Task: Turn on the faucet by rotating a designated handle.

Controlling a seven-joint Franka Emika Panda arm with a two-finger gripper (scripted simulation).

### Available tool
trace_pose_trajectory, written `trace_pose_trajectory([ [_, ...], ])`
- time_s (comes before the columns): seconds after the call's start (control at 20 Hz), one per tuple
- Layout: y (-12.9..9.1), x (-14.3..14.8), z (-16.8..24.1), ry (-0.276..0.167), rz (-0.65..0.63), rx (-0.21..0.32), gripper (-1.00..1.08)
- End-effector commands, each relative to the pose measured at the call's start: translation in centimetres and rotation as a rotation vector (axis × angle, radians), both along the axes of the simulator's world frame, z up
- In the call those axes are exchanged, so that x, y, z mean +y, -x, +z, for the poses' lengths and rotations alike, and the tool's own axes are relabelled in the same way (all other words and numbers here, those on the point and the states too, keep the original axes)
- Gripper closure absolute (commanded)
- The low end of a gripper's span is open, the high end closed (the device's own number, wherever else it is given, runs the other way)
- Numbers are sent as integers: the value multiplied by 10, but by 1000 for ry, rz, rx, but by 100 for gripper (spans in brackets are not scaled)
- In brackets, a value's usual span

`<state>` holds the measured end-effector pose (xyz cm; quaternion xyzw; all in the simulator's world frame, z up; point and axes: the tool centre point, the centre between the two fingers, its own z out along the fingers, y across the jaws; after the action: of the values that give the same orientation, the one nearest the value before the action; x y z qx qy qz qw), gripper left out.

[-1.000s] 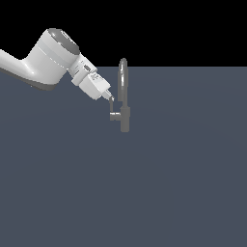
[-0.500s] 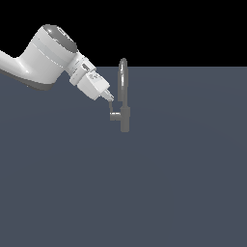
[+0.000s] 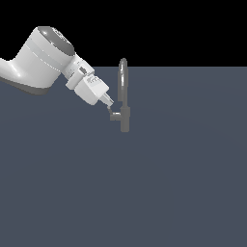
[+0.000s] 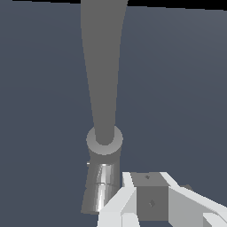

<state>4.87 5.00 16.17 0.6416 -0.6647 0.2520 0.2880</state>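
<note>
The grey faucet (image 3: 125,99) stands on the dark floor, its arched spout rising above a short body. Its handle (image 3: 115,116) shows as a short stub that sticks out of the body toward the exterior view's left. My gripper (image 3: 109,102) hangs just above that stub, slanting down from the left, its tip touching or almost touching the stub. The fingers look pressed together, with nothing between them. In the wrist view the faucet (image 4: 104,133) fills the middle and my gripper (image 4: 150,198) sits close beside its body. The handle shows there as the shiny grey cylinder at the bottom, beside my fingers.
A flat dark grey floor (image 3: 183,183) stretches around the faucet. The bulky white arm (image 3: 41,60) comes in from the exterior view's left.
The arm has drawn back slightly toward the exterior view's left and the fingertips sit a touch lower. Faucet and handle look unmoved.
</note>
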Motion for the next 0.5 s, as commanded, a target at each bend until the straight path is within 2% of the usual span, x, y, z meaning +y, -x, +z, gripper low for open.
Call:
trace_pose_trajectory([
  [0.0,14,1,-10,2,-6,19,108],
  [0.15,23,2,-14,1,-7,19,108],
  [0.25,17,-3,-9,6,-10,10,108],
  [0.45,27,-1,-27,4,-9,14,108],
])
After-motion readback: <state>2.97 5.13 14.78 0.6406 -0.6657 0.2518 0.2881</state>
